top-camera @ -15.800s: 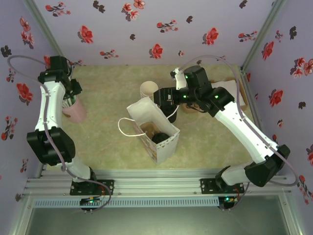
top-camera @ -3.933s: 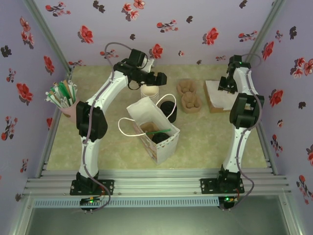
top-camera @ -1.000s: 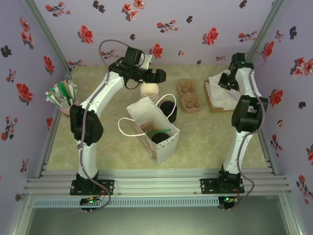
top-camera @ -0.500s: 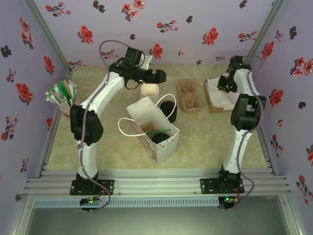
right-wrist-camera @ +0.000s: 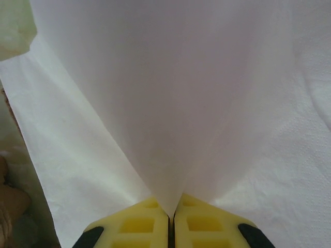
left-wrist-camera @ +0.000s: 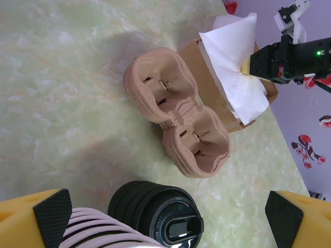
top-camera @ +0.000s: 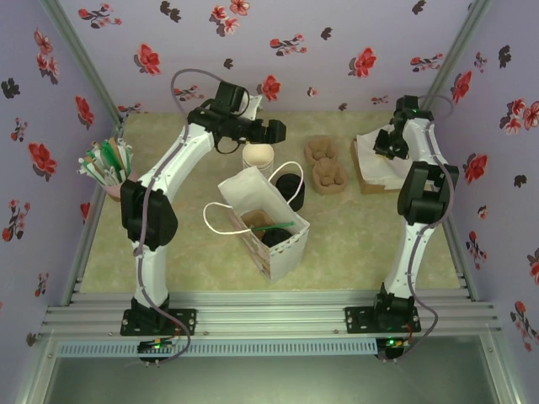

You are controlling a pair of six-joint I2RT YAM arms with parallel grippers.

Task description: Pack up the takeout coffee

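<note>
The takeout coffee (top-camera: 273,237) shows as a black disc inside the upright white paper bag (top-camera: 253,192) at the table's middle, with a green stick (top-camera: 274,225) lying over it. My left gripper (top-camera: 271,131) hangs open behind the bag, over the stack of cups (top-camera: 257,156). In the left wrist view this gripper (left-wrist-camera: 168,218) holds nothing, and its fingers (left-wrist-camera: 50,214) stand wide apart on either side of the black lid stack (left-wrist-camera: 155,217). My right gripper (right-wrist-camera: 170,214) is shut on a white napkin (right-wrist-camera: 170,103), low over the cardboard napkin box (top-camera: 368,177) at the back right.
One brown pulp cup carrier lies between the lid stack (top-camera: 288,187) and the napkin box. A pink holder of sticks (top-camera: 109,164) stands at the left wall. The bag's handles (top-camera: 217,220) stick out to its left and right.
The right wrist has moved right and down to the napkin box, and its gripper has closed on the napkin. The left arm has swung from the left wall to over the cups and opened its gripper.
</note>
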